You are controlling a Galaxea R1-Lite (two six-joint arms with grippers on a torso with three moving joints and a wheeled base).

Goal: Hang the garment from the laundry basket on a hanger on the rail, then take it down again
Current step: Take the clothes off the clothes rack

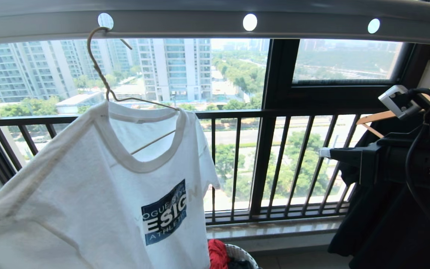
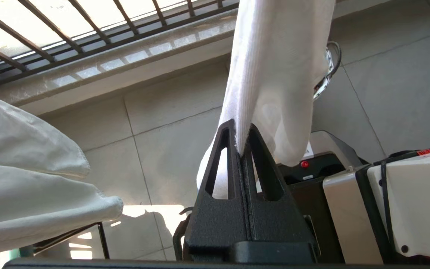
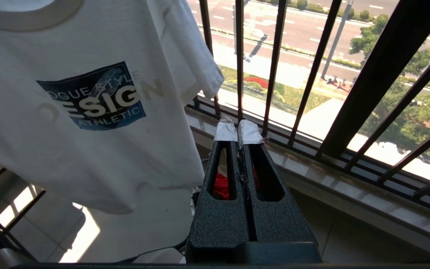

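T-shirt [image 1: 99,194] hangs on hanger [image 1: 105,80], hem pinched in left pincer [image 2: 242,144].

I see the T-shirt [image 1: 88,194] as soft white knit cloth with a ribbed neck, on a thin cream wire hanger [image 1: 105,74]. The rail [image 1: 185,26] looks smooth matt grey metal. My right gripper [image 3: 237,130] is grainy black plastic, its tips wrapped in white tape.

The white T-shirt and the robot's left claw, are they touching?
Touching. The left wrist view shows the left gripper shut with a fold of the white T-shirt pinched between its black fingers, no gap.
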